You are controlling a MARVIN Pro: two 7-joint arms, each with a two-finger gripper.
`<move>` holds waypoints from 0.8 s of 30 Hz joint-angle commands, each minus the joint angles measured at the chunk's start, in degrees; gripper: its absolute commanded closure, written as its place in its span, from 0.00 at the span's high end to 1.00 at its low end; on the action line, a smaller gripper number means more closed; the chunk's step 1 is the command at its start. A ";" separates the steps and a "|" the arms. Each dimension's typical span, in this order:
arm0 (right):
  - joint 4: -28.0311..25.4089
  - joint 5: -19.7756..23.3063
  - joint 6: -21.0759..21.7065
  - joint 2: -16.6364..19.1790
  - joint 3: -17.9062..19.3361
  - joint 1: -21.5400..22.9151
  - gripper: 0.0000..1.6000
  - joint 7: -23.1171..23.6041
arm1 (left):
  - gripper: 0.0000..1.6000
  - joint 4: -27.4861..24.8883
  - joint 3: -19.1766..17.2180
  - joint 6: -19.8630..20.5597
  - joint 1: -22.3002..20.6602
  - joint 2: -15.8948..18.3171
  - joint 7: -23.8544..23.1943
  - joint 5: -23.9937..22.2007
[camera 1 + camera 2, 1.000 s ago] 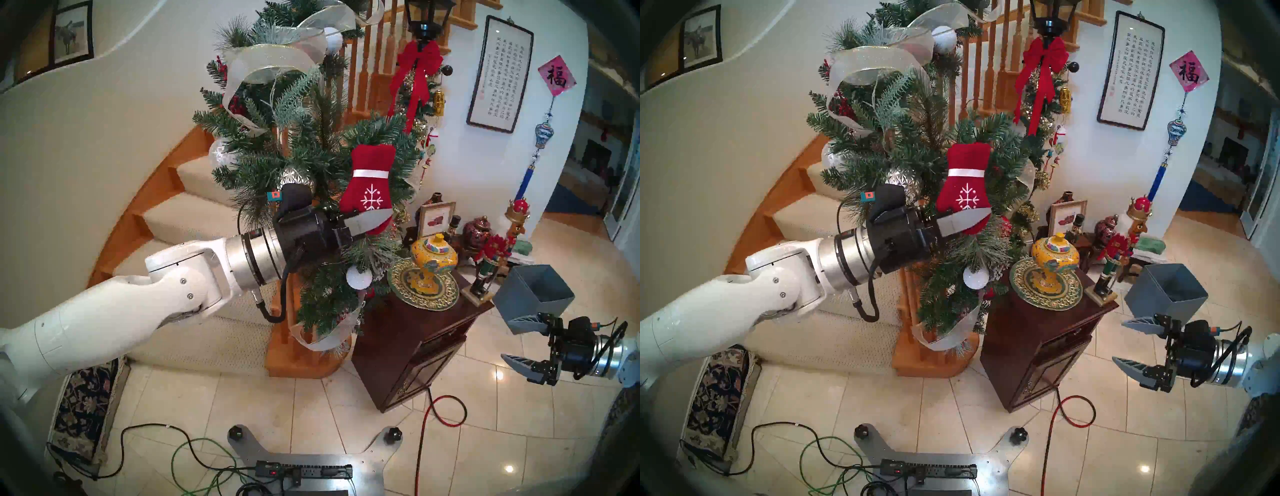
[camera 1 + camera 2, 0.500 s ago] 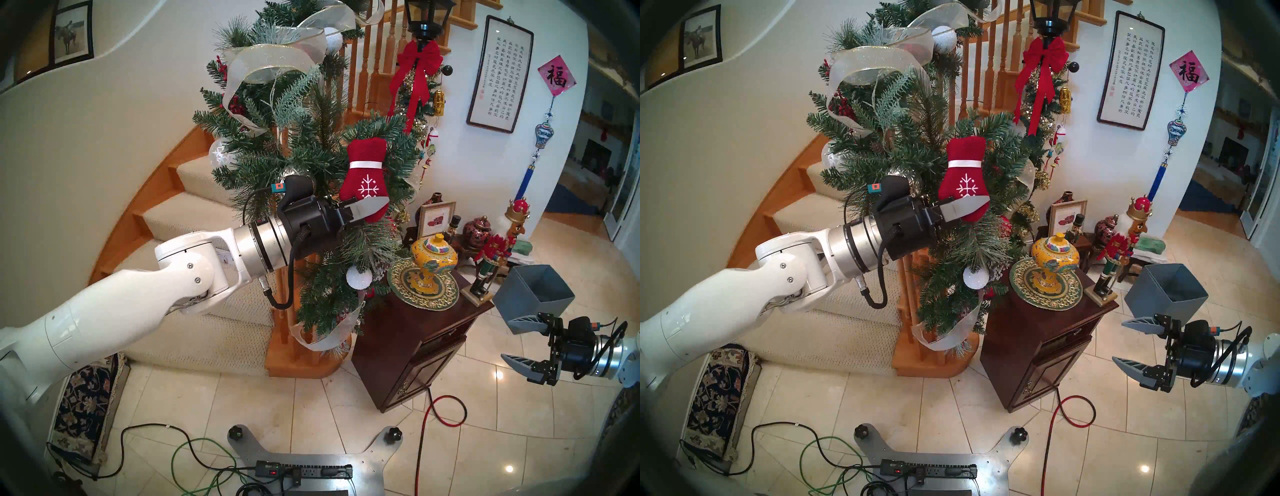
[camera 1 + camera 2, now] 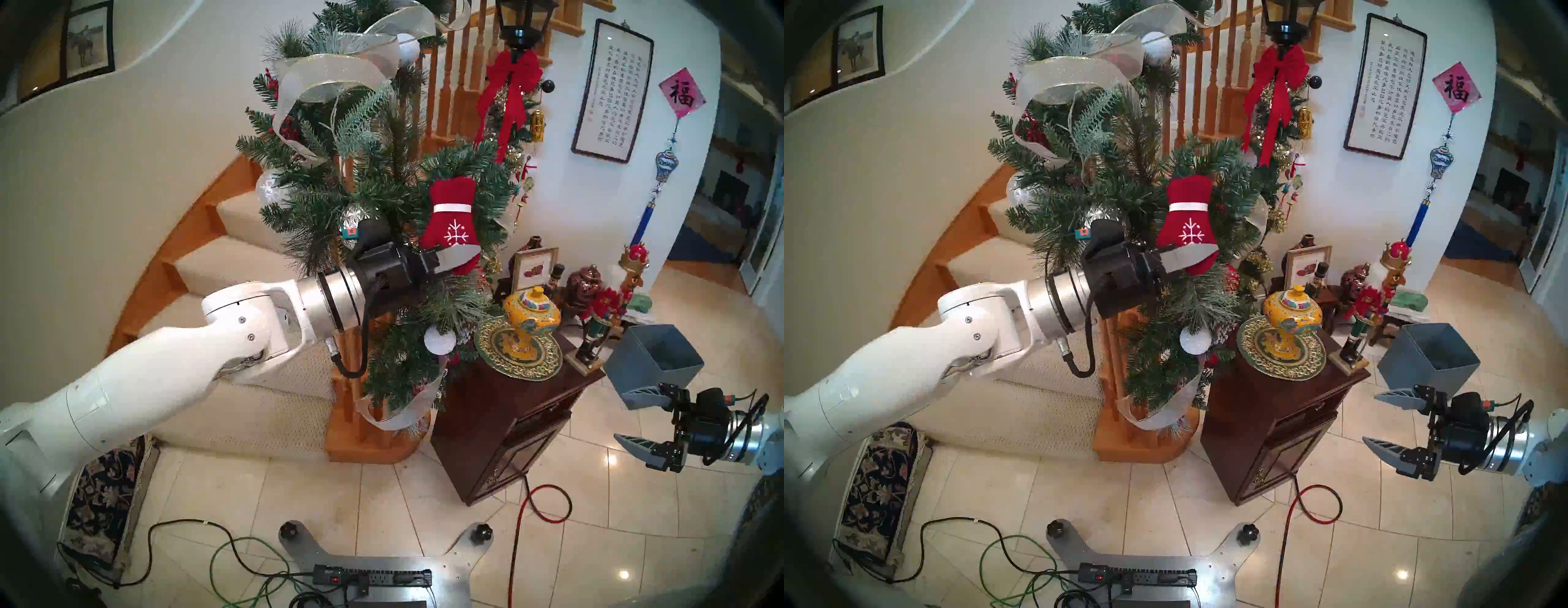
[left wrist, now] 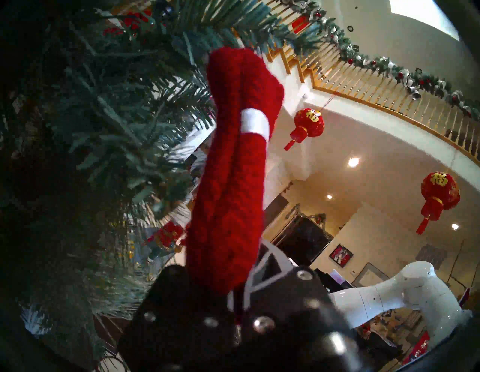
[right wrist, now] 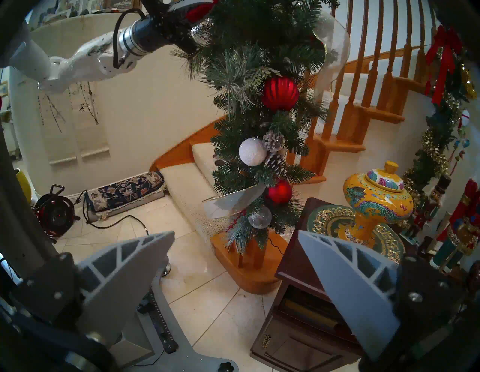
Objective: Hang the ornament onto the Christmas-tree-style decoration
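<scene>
Your left gripper (image 3: 460,257) is clamped on the lower, fingertip end of the red mitten (image 3: 452,223); only the near finger (image 3: 456,257) shows in the head views, the far one being hidden behind the fabric. In the left wrist view the mitten (image 4: 231,166) fills the centre and covers the fingertips. You cannot tell whether a hanging loop has caught a branch, though the cuff's top edge is in plain view in front of the needles. One mitten is visible, bearing one white stripe and one snowflake. Its long axis stands nearly upright, cuff up and rounded end down, against the right-hand flank of the pine garland (image 3: 382,204), above the white ball (image 3: 440,339). Your right gripper (image 3: 636,418) hangs well apart over the tile floor (image 3: 382,501), its two fingers spread wide and empty beside the grey box (image 3: 653,361). In the right wrist view you can count two red balls, (image 5: 279,93) and (image 5: 280,191).
</scene>
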 commanded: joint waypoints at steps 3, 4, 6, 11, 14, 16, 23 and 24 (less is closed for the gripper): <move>-0.15 -0.32 -0.02 -0.07 0.15 0.14 1.00 5.49 | 0.00 -1.36 -0.33 0.55 0.50 1.71 -1.18 0.12; 0.04 0.10 -0.02 0.01 0.15 0.24 1.00 6.49 | 0.00 -1.48 -0.37 0.59 0.62 2.01 -1.27 0.18; -0.05 -0.09 -0.02 -0.03 0.15 0.19 1.00 6.02 | 0.00 -1.69 -0.45 0.63 0.87 2.57 -1.44 0.29; -0.06 -0.10 -0.02 -0.03 0.15 0.19 1.00 5.99 | 0.00 -2.41 -0.54 0.43 1.76 4.01 -1.95 0.52; -0.13 -0.26 -0.02 -0.06 0.15 0.15 1.00 5.62 | 0.00 -2.92 -0.63 0.01 2.34 4.78 -2.32 0.93; -0.17 -0.34 -0.02 -0.08 0.15 0.13 1.00 5.41 | 0.00 -3.18 -0.75 -0.42 2.63 5.08 -2.40 1.23; -0.05 -0.14 -0.02 -0.03 0.15 0.19 1.00 6.00 | 0.49 -4.25 -0.67 -1.98 3.17 6.09 -2.28 5.24; -0.13 -0.30 -0.02 -0.06 0.15 0.15 1.00 5.60 | 0.86 -4.38 -0.68 -2.24 3.23 6.18 -2.29 5.82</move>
